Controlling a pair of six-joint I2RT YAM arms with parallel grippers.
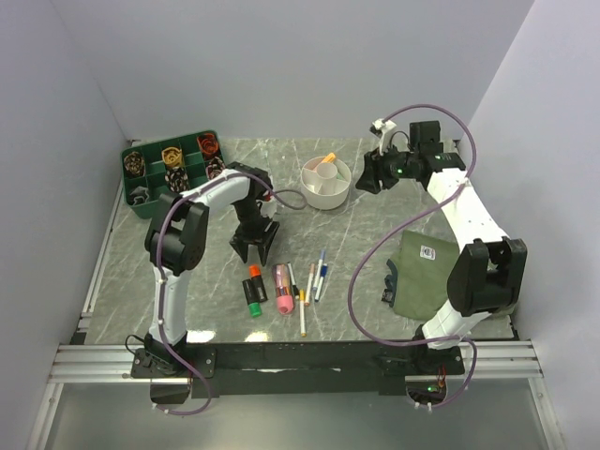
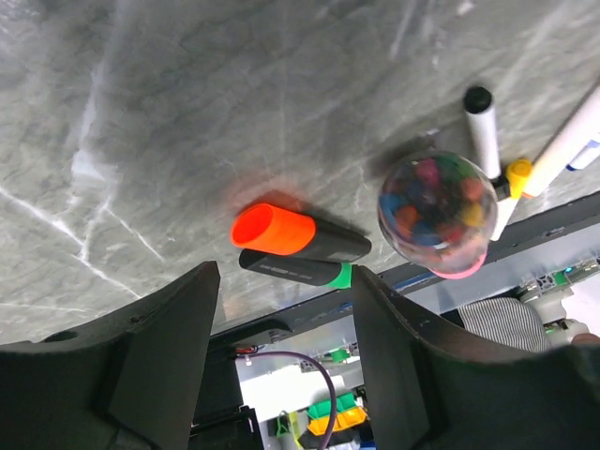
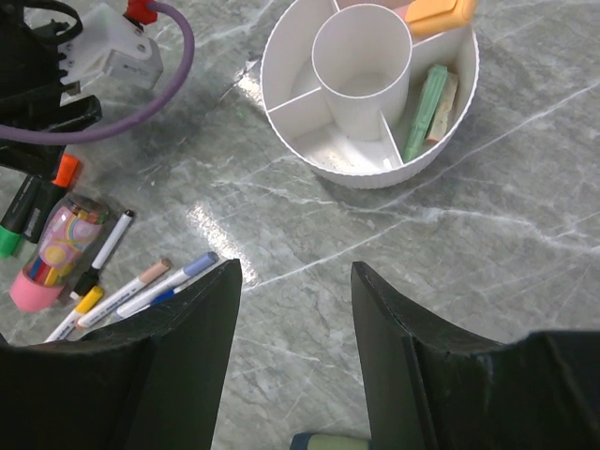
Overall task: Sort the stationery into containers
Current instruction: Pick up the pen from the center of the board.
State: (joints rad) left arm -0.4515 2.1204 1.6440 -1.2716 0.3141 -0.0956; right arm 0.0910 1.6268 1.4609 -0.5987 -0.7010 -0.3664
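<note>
Left claw (image 2: pixel 286 281) agape by orange-capped marker (image 2: pixel 300 236), right claw (image 3: pixel 295 277) agape near white bowl (image 3: pixel 370 176); green tray (image 1: pixel 142 204), olive pouch (image 1: pixel 424 281) aside.

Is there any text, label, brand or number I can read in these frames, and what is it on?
No text can be read in any view.
Green-capped black marker: faint marks along the barrel, too blurred to read.
Olive pouch: a small white label, too small to read.
</note>
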